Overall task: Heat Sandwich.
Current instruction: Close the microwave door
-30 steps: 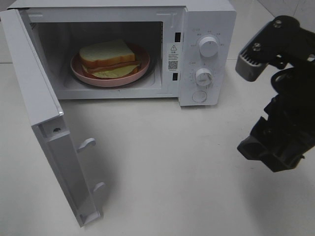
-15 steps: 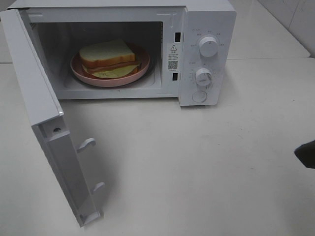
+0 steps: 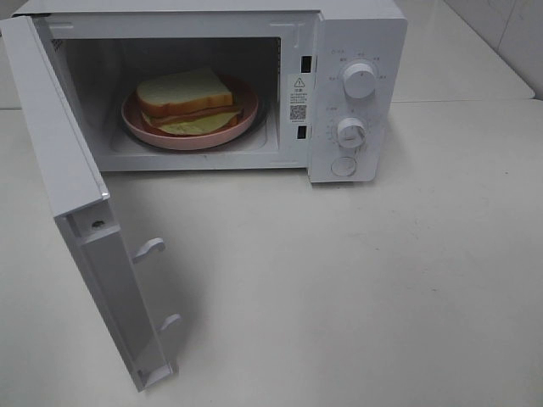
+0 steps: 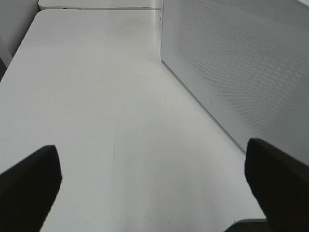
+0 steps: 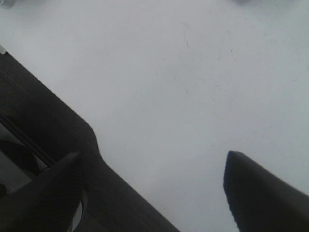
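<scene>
The sandwich, white bread with tan crust and yellow and reddish filling, lies on a round pink plate inside the open white microwave. The microwave door stands swung wide open towards the front left. Neither gripper shows in the exterior high view. In the left wrist view my left gripper is open and empty over the bare table, beside a perforated white panel of the microwave. In the right wrist view my right gripper is open and empty over the table near its dark edge.
The microwave has two round knobs and a button on its right panel. The white table stretches in front of and to the right of the microwave. A tiled wall rises at the far right.
My right arm, large at the right of the exterior high view a second ago, has pulled out of that view to the right. The sandwich, plate and door have not moved.
</scene>
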Controlling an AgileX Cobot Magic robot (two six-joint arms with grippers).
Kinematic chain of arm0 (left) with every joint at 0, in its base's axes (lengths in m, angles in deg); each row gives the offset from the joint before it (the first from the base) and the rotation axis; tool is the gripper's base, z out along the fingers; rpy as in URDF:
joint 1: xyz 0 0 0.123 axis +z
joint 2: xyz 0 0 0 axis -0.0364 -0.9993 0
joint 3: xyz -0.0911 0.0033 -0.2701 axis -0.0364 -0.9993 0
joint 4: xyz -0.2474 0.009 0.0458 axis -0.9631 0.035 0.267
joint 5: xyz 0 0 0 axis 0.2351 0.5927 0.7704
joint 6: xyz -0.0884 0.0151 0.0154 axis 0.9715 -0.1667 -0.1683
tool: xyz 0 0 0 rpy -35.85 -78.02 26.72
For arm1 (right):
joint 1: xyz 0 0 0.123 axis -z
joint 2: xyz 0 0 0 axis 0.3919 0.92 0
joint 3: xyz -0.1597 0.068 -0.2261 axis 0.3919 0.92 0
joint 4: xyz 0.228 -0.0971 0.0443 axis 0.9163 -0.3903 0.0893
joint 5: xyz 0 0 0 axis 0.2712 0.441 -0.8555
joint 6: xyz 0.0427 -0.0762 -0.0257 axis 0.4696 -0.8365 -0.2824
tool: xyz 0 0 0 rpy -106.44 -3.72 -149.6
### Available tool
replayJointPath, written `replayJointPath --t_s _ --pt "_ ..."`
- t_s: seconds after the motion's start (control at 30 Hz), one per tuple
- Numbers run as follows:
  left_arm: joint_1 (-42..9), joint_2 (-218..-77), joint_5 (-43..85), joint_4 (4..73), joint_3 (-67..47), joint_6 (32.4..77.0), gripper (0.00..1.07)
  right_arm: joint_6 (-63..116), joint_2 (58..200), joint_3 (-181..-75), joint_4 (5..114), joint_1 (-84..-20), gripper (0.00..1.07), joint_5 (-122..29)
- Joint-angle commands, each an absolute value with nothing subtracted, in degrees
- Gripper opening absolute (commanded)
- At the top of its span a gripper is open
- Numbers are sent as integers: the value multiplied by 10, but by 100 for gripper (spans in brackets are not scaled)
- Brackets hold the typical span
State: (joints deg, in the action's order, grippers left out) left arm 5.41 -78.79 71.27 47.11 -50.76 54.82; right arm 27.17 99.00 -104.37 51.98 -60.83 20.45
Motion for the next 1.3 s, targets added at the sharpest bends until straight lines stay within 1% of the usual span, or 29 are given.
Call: replayJointPath --t_s 0.03,0.17,0.2,0.27,0.37,0.43,0.5,0.6,0.63,0.7,0.73,0.77,0.87,0.9,0.93,1.07,1.3 --pt "55 -778 708 468 -509 552 98 280 944 -1025 520 -607 76 214" --pt "55 -778 708 468 -509 552 98 283 914 -1001 522 -590 76 214" --pt "55 -778 708 468 -509 552 98 282 890 -984 522 -566 76 214" --pt "55 -778 708 468 -509 552 98 282 881 -977 522 -556 76 214" --pt "55 -778 708 468 -509 552 98 283 830 -957 522 -509 76 214" --pt "55 -778 708 468 -509 552 98 284 821 -953 522 -500 76 212" --pt "55 -778 708 468 -509 552 98 302 790 -946 522 -465 76 207" --pt "55 -778 708 468 -509 552 98 308 772 -942 522 -447 77 206" --pt "55 -778 708 468 -509 552 98 311 759 -935 526 -428 77 203" --pt "55 -778 708 468 -509 552 98 312 745 -926 533 -408 77 198" --pt "55 -778 708 468 -509 552 98 312 745 -926 533 -408 77 198" --pt "55 -778 708 468 -509 552 98 320 733 -918 543 -387 77 187" --pt "55 -778 708 468 -509 552 98 325 718 -904 564 -359 76 174" --pt "55 -778 708 468 -509 552 98 325 718 -904 564 -359 76 174" --pt "55 -778 708 468 -509 552 98 330 710 -902 571 -343 76 159" --pt "55 -778 708 468 -509 552 98 332 690 -886 574 -317 76 140" --pt "55 -778 708 468 -509 552 98 332 651 -887 574 -277 76 140"
